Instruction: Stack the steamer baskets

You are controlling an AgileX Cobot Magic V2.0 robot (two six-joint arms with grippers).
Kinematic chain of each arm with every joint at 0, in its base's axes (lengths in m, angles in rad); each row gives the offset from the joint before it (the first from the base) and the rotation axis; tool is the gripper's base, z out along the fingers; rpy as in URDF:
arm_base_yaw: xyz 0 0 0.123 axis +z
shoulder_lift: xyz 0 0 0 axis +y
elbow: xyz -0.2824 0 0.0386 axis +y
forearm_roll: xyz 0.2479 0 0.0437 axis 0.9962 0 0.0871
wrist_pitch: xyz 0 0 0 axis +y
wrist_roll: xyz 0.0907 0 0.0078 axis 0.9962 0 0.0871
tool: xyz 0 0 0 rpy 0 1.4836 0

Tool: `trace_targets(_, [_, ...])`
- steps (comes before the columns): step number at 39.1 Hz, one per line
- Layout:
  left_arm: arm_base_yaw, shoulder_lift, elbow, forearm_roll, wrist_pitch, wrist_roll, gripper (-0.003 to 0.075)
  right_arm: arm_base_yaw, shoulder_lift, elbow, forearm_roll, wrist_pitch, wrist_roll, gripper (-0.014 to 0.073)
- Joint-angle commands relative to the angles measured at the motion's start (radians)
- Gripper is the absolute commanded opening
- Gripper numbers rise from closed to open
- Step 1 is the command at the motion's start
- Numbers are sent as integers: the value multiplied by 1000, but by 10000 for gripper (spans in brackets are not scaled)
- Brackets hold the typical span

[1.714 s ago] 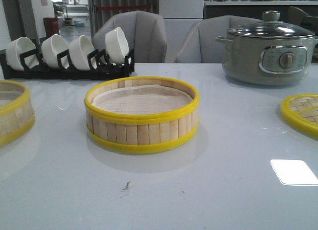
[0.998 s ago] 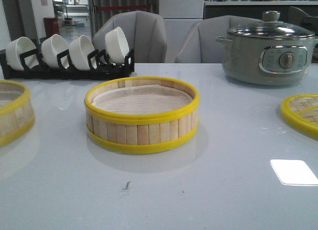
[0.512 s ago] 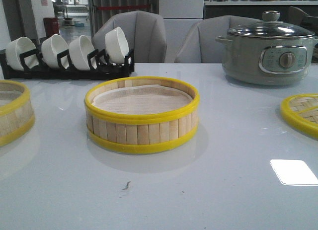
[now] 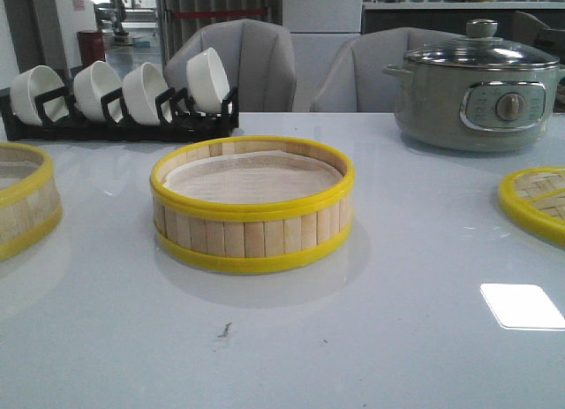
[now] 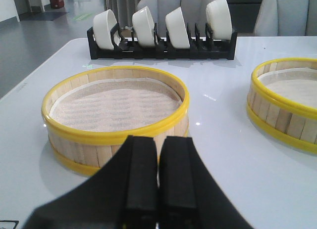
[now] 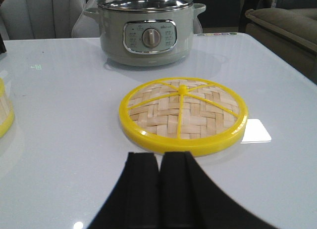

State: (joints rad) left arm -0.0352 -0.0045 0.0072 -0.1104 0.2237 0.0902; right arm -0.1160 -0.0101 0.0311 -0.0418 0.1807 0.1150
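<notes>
Two steamer baskets sat apart on the desk (image 4: 397, 338): one basket (image 4: 252, 206) at centre, the other basket (image 5: 116, 115) to its left, just ahead of the closed, empty left hand (image 5: 158, 189). The right hand (image 6: 157, 189) was closed too. They looked light, stiff; grip the wall.

The front camera looks low across the surface (image 4: 397, 338) at the central steamer basket (image 4: 252, 206). The left wrist camera sits close behind another basket (image 5: 115, 115), sharing the bowl rack (image 4: 119, 117). The right wrist camera faces the lid (image 6: 183, 115) and cooker (image 6: 143, 28).
</notes>
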Motion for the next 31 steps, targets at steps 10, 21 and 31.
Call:
trace_targets(10, [-38,-5,-10,-57,-75,-18,88,-4,-21,-17,-11,-91,-3,27])
trace_targets(21, [-51,329,-362,-59,-41,-20,88,-4,-21,-17,-11,-90,-3,27])
trace_targets(31, [-68,822,-953,84,359,7,88,-4,-21,-17,-11,-90,-3,27])
